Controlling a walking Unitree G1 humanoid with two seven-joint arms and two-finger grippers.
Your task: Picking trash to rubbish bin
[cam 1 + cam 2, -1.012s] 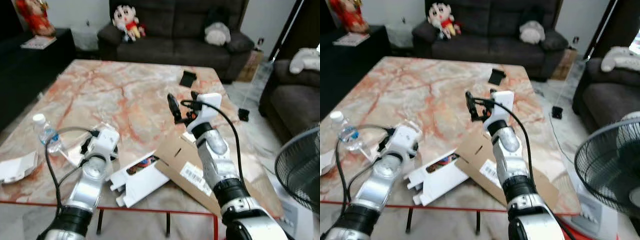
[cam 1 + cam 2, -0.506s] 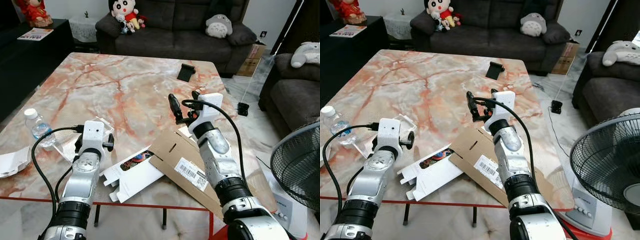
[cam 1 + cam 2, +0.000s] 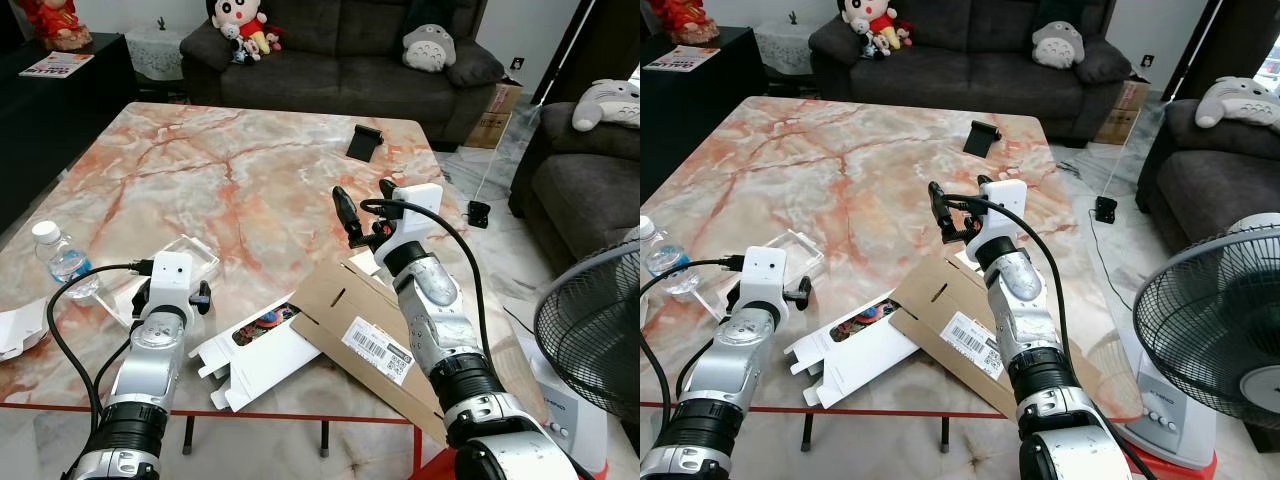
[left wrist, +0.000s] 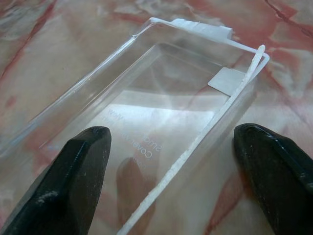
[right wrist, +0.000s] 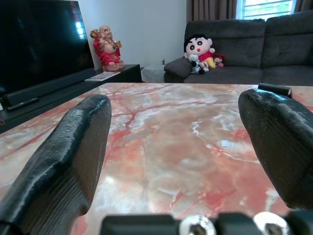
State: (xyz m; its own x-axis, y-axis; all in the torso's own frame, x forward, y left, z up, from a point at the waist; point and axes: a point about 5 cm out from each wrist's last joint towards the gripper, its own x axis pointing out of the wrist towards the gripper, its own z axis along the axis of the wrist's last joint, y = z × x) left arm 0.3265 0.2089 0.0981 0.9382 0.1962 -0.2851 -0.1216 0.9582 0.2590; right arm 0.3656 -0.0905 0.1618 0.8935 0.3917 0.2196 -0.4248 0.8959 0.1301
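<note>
Eye views: marble coffee table point(image 3: 230, 180). Near its front edge lie a clear plastic tray point(image 3: 180, 262), a flattened white carton point(image 3: 262, 352) with a colourful print showing through its window, and a brown cardboard sheet point(image 3: 375, 340) bearing a barcode label, overlapping the carton's end. A water bottle point(image 3: 57, 257), capped, stands at my far left. A small black object point(image 3: 363, 141) lies towards the sofa point(image 3: 340, 60).

My left gripper point(image 4: 171, 161) sits low, just at the tray's near side. My right gripper point(image 3: 365, 215) is raised above the table beyond the cardboard, fingers spread wide, holding nothing.

Left wrist view: fingers point(image 4: 63, 181) wide apart, the empty tray lying between and ahead of them; contact I cannot tell.

Right wrist view: fingers point(image 5: 58, 152) open on bare marble.
</note>
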